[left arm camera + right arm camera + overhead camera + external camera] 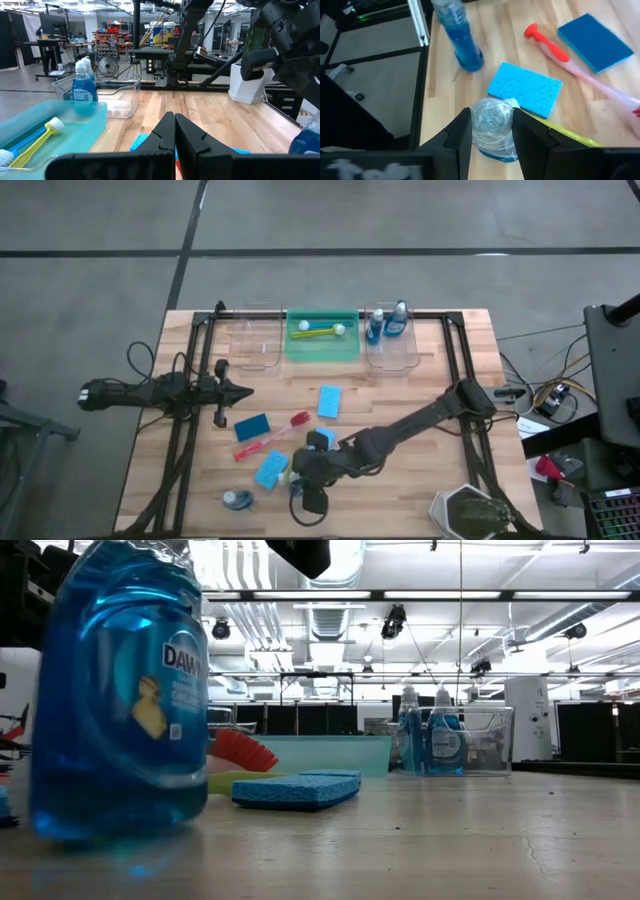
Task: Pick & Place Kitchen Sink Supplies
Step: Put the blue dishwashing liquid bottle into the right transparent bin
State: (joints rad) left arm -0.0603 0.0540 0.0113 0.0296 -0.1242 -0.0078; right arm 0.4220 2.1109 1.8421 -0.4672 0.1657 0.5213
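My right gripper reaches to the near middle of the table and has its fingers on a small clear bottle of blue liquid. In the high view that gripper hides the bottle. A second bottle stands on its base nearer the front edge. Light blue sponges, a darker sponge and a red brush lie flat on the wood. A yellow brush handle lies just behind the held bottle. My left gripper waits shut at the left. My right gripper has the bottle's upper body, just under the cap, between its two fingers, one on each side. The fingers slant down from the table's right. The bottle stands upright. Whether its base is off the wood, I cannot tell.
Along the far edge stand a clear bin, a green bin with a yellow and a blue brush, and a clear bin with two bottles. Bare wood lies right of the middle. A dark round object sits at the near right corner.
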